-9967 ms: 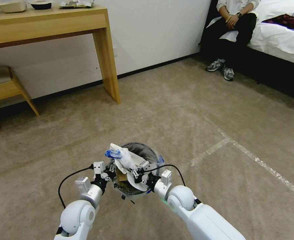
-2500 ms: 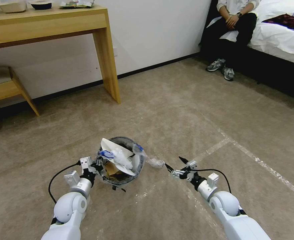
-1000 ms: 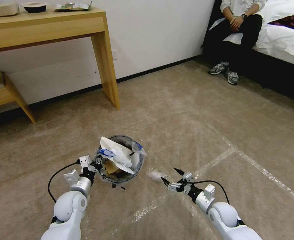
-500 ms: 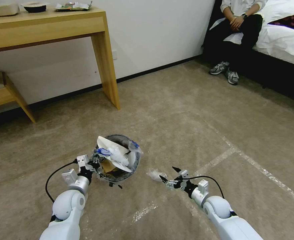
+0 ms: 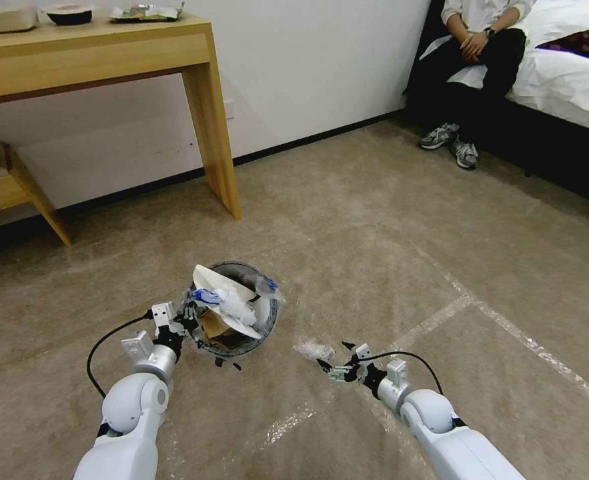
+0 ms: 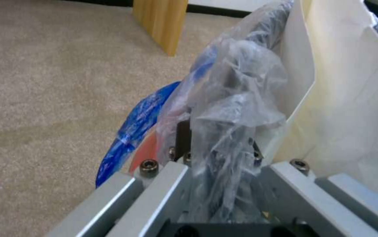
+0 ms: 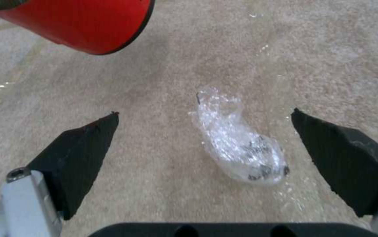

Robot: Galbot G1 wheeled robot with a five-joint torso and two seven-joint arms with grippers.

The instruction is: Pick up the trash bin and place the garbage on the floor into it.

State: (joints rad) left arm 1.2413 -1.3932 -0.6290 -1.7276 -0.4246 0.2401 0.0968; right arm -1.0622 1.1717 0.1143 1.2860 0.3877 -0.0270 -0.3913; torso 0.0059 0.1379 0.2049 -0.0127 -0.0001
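The trash bin [image 5: 237, 310] hangs tilted at my lower left, its red base [image 7: 79, 23] clear of the floor [image 5: 374, 253]. It is stuffed with garbage: a flat white slipper [image 5: 222, 285], brown paper and crinkly plastic. My left gripper [image 5: 186, 322] is shut on the bin's rim and its clear bag [image 6: 228, 108]; the bag hides the fingers. A crumpled clear wrapper [image 5: 313, 348] lies on the carpet to the right of the bin. My right gripper [image 5: 333, 357] is open just behind it, low over the carpet, and the wrapper [image 7: 237, 141] lies between the black fingertips [image 7: 88, 144].
A wooden desk leg [image 5: 213, 133] stands beyond the bin, with a low wooden stool [image 5: 14, 183] at the far left. A dark bed base [image 5: 561, 153] runs along the right. White tape lines [image 5: 441, 319] cross the carpet on the right.
The right gripper left the bin and swung right, open; the wrapper now lies on the carpet. Lately it dropped lower and drew up behind the wrapper. The head camera shifted slightly.
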